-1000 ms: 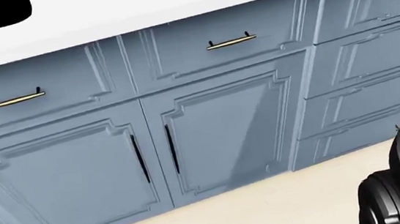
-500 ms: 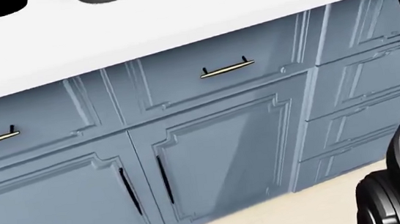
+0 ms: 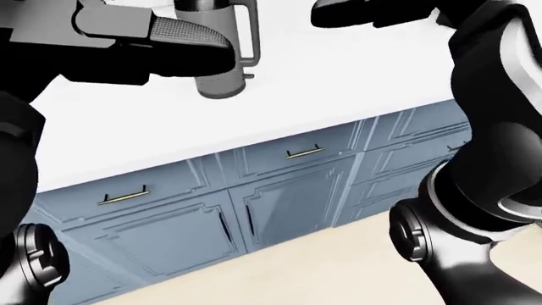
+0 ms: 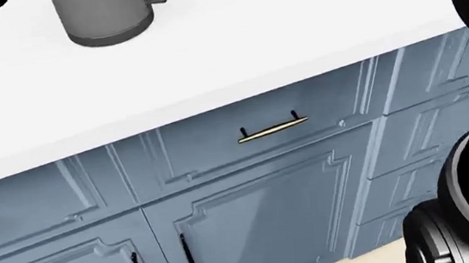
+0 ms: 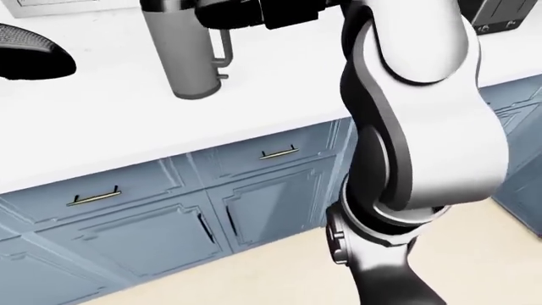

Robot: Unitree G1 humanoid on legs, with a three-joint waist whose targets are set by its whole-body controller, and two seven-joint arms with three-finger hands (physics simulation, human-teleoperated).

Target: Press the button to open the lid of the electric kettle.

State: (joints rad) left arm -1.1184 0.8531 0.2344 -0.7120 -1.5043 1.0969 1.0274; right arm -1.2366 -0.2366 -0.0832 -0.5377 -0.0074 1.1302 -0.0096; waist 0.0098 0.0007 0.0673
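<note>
The grey electric kettle [image 5: 188, 60] stands upright on the white counter [image 4: 252, 45], its handle [image 5: 222, 54] to the right; its lid is cut off by the top edge. Only its lower body [image 4: 107, 17] shows in the head view. My right hand [image 5: 254, 13] reaches in at the level of the kettle's top, just right of it; its fingertips are cropped, and whether it touches the kettle cannot be told. In the left-eye view my left arm hides part of the kettle [image 3: 222, 79].
Blue cabinets with a brass drawer handle [image 4: 273, 128] run under the counter. My right arm [image 5: 415, 114] fills the right of the right-eye view. A dark appliance [image 5: 501, 16] sits at the counter's top right. Beige floor [image 3: 338, 267] lies below.
The head camera has tilted up: cabinets slid down the picture, more counter shows, and the kettle's body has come in at the top left.
</note>
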